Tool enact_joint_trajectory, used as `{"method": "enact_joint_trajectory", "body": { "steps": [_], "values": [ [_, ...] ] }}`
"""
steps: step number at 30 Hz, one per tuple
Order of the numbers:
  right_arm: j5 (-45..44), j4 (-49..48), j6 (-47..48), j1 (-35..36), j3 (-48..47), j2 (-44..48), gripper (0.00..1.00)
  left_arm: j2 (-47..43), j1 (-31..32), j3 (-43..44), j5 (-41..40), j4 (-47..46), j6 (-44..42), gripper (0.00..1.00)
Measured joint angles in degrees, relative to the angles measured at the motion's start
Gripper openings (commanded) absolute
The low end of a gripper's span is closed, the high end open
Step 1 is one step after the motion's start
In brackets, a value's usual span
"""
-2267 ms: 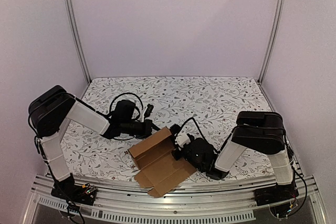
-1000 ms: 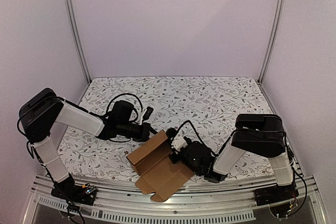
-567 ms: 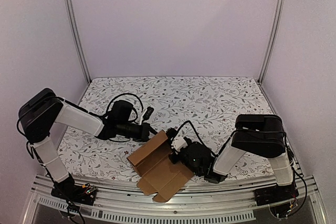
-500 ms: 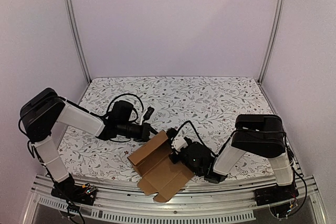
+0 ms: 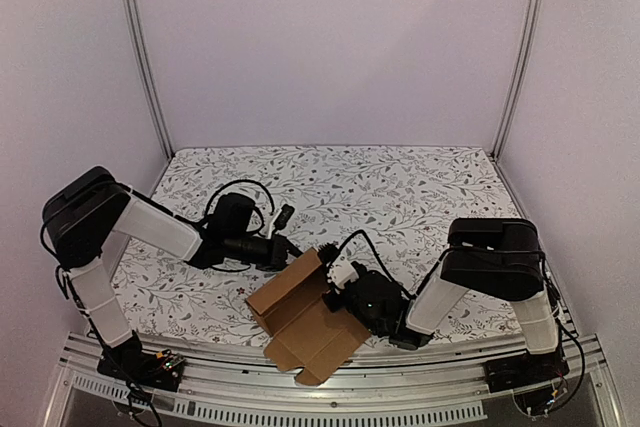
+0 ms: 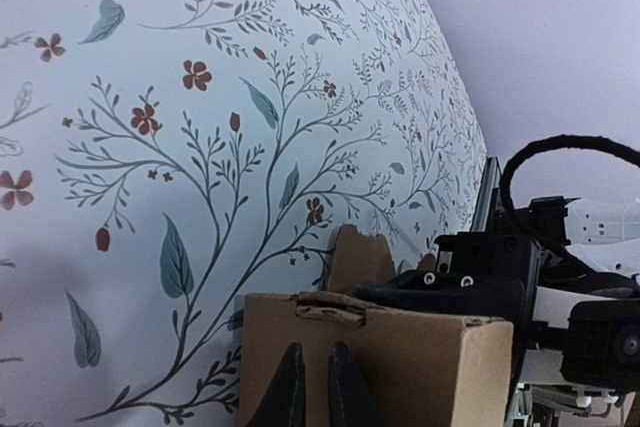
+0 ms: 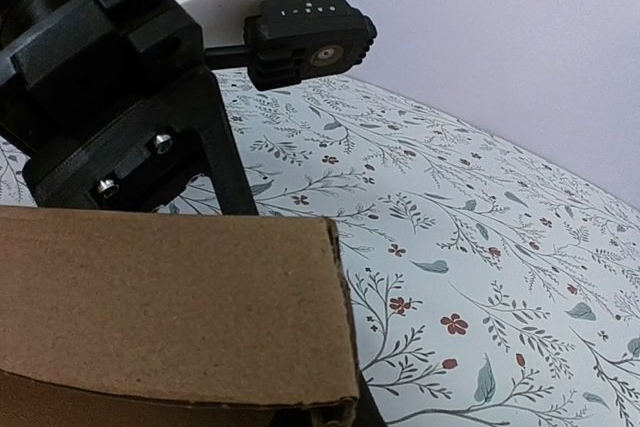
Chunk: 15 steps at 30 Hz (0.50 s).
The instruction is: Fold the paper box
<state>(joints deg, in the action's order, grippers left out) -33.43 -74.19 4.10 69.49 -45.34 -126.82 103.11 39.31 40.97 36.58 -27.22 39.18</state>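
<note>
The paper box (image 5: 305, 322) is a brown, partly folded cardboard sheet near the table's front edge, with one panel raised and flaps spread toward the rail. My right gripper (image 5: 336, 294) is at its right edge and shut on a panel. In the right wrist view that panel (image 7: 160, 307) covers the jaws, and only a dark finger (image 7: 366, 415) shows beneath it. My left gripper (image 5: 288, 247) is at the box's far corner. In the left wrist view its gripper (image 6: 317, 387) has its jaws nearly together and empty, right in front of a standing cardboard wall (image 6: 420, 367).
The floral tablecloth (image 5: 400, 197) covers the table. A metal rail (image 5: 330, 402) runs along the near edge just below the box's flaps. The right arm's black gripper body (image 6: 480, 282) sits behind the cardboard wall. The left wrist's black body (image 7: 120, 87) looms close over the panel.
The right gripper has dragged the box nearer and turned it, flaps toward the rail. The left gripper followed to the box's far corner. In the last half second, almost nothing moved.
</note>
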Motion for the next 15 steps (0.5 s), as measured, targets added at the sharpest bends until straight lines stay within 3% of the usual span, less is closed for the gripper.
{"method": "enact_joint_trajectory", "body": {
  "steps": [6, 15],
  "values": [
    [1.2, -0.4, 0.3, 0.0, 0.0, 0.0, 0.00, -4.0, -1.2, -0.1, -2.7, 8.3, -3.0, 0.32],
    [1.3, 2.1, 0.5, -0.3, -0.4, 0.4, 0.01, -13.0, -1.9, 2.0, -11.8, 26.8, -7.3, 0.40]
  ]
}}
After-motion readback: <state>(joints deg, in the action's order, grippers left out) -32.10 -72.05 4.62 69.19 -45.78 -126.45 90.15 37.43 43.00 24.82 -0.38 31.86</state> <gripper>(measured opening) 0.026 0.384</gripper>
